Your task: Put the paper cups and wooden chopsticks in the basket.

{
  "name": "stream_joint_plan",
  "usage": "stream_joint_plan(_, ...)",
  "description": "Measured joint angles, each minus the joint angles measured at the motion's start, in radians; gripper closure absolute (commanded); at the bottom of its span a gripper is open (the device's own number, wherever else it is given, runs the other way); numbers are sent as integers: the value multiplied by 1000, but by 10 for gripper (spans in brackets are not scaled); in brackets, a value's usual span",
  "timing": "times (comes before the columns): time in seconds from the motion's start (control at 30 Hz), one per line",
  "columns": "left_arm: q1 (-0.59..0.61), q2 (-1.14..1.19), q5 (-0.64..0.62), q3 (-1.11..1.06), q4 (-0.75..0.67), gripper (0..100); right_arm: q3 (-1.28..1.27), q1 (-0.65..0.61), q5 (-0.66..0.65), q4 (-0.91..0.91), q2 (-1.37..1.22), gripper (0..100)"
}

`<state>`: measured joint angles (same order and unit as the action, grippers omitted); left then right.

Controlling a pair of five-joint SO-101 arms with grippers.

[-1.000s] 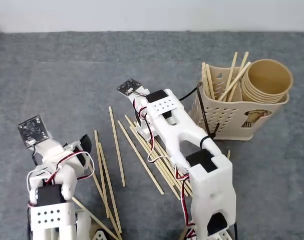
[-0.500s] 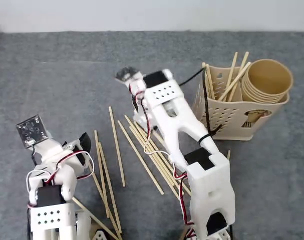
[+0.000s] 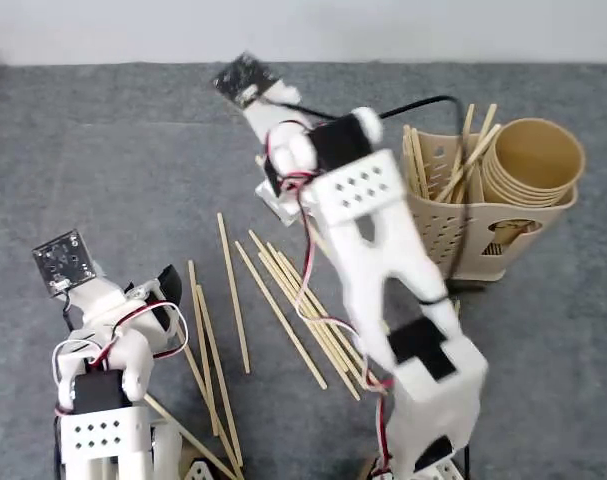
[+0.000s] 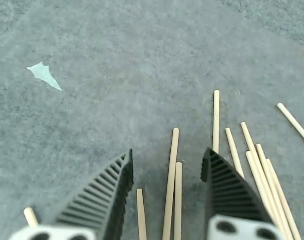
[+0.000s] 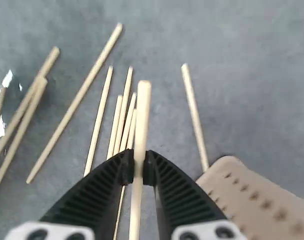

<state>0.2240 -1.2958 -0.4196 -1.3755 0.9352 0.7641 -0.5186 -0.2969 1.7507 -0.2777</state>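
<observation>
Right jaws pinch one chopstick (image 5: 139, 130), pointing straight out ahead. The basket (image 5: 252, 200) sits close beside them. Left jaws hang partly open.

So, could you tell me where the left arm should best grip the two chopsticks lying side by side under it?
Come straight down from above and grip the pair across the shafts, a little back from their tips. They lie flat on the mat, thin and close together, and the left gripper stands with open jaws one on each side, so closing should pinch both.
</observation>
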Motion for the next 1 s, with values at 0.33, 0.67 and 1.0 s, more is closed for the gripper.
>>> stream_joint_plan(0.33,0,-3,0,-9,-14,784,15,17,-38,-35,336,990)
stream_joint_plan(0.67,0,-3,0,-28,-34,784,15,199,-43,-351,528,990)
stream_joint_plan(1.0,0,-3,0,-28,-41,784,15,388,-43,-520,539,989)
